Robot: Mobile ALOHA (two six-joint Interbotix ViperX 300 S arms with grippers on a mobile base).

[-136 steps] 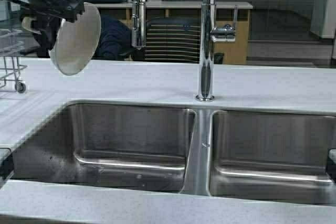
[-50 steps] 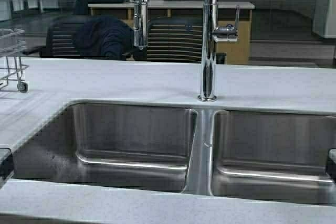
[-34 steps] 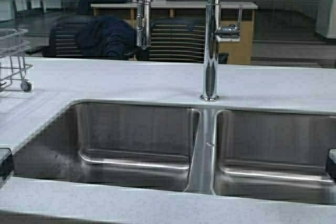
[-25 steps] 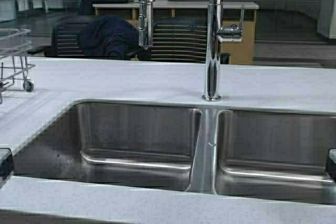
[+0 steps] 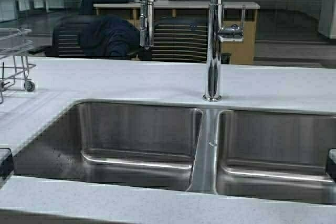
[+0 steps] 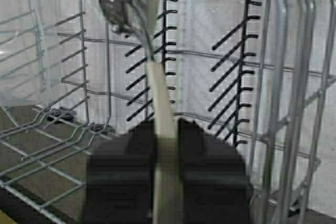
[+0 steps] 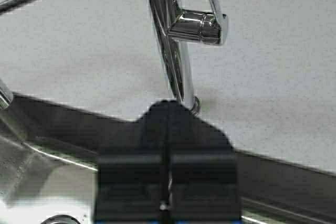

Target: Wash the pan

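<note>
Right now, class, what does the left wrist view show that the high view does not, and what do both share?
Only the left wrist view shows the left hand clamped on the rim of the pan, held edge-on among the rack's upright tines. Only the high view shows the faucet, the two sink basins and the countertop. Both show the wire dish rack, only its corner in the high view.

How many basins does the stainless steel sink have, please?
2: the left stainless steel basin lies left of the tall chrome tap, the right steel basin lies right of it, running out of view.
</note>
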